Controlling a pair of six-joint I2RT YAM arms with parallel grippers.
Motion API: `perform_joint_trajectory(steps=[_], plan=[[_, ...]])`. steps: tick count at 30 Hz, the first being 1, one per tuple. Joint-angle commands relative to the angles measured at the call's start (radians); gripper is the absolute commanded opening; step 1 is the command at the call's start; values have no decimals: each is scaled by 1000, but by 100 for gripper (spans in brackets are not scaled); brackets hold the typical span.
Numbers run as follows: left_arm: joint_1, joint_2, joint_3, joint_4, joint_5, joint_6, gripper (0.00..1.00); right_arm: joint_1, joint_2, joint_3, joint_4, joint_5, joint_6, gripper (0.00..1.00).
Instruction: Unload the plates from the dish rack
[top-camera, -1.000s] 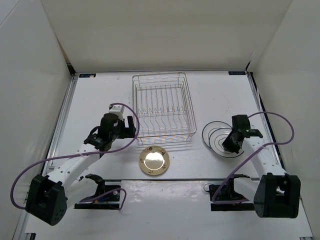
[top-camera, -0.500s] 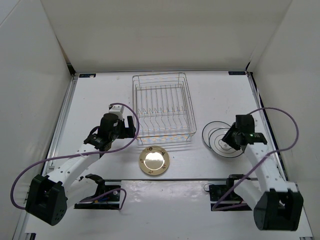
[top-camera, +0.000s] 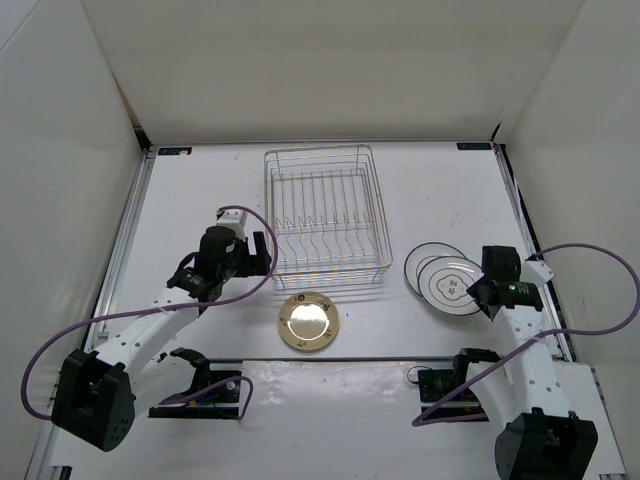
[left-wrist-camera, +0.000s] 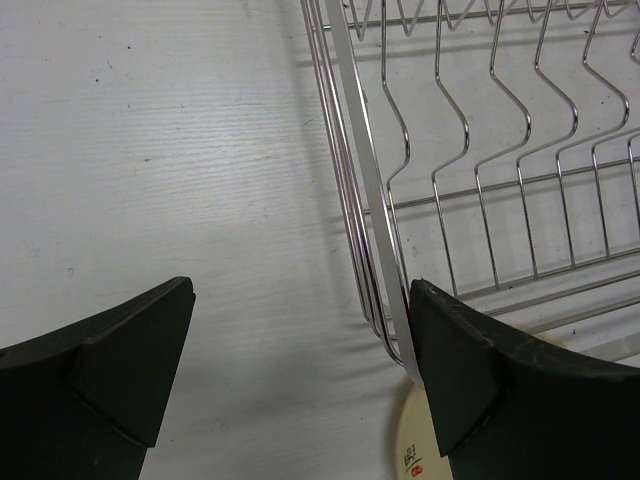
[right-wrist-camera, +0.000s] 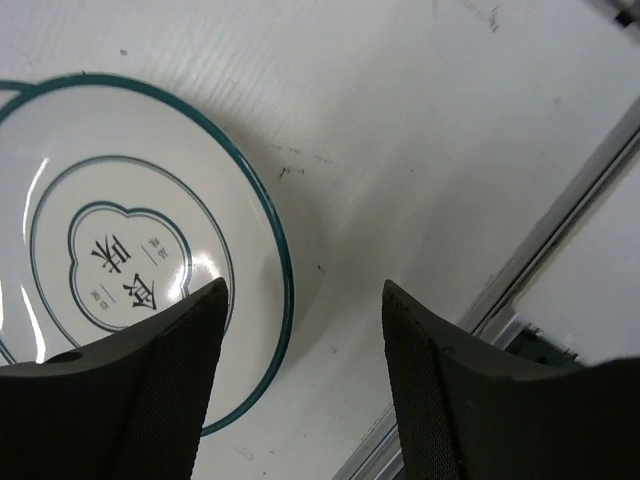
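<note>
The wire dish rack (top-camera: 330, 270) stands at the table's middle with no plates in it. A golden-tan plate (top-camera: 309, 321) lies flat in front of it. Two white plates lie flat to the right, the nearer one (top-camera: 452, 285) overlapping the other (top-camera: 424, 260). My right gripper (top-camera: 484, 291) hovers at the near plate's right edge, open and empty. In the right wrist view the ringed plate (right-wrist-camera: 130, 260) is left of the open gripper (right-wrist-camera: 305, 290). My left gripper (left-wrist-camera: 300, 300) is open at the rack's front left corner (left-wrist-camera: 365, 170), its right finger beside the wire, the tan plate (left-wrist-camera: 410, 450) below.
A metal rail (right-wrist-camera: 560, 230) runs along the table's right edge, close to my right gripper. White walls enclose the table on three sides. Purple cables loop from both arms.
My right gripper opened, let go of the white plate and drew back to the right; that plate now lies flat over the other. The left arm has not moved.
</note>
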Motion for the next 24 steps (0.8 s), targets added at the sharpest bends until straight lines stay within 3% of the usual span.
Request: perform_joint_trajectory(steps=[1, 6, 7, 9, 11, 14, 20, 23, 24], plan=[[15, -8, 12, -2, 7, -7, 99, -28, 37, -44, 72, -113, 22, 66], [23, -10, 9, -2, 10, -9, 99, -48, 35, -121, 215, -235, 25, 51], [23, -11, 10, -1, 13, -10, 99, -53, 35, -145, 243, -250, 25, 42], [24, -11, 7, 1, 12, -10, 99, -56, 35, -159, 284, -291, 15, 35], [26, -11, 7, 1, 16, -10, 99, -54, 45, -165, 326, -329, 1, 16], [26, -10, 7, 1, 16, -9, 99, -56, 69, -158, 357, -354, -24, 6], [27, -8, 9, -2, 19, -10, 99, -54, 77, -141, 384, -413, -53, 8], [29, -7, 10, -1, 18, -12, 99, -54, 68, -109, 355, -407, -61, 27], [29, -5, 10, -1, 21, -10, 99, -53, 63, -75, 308, -399, -67, 48]])
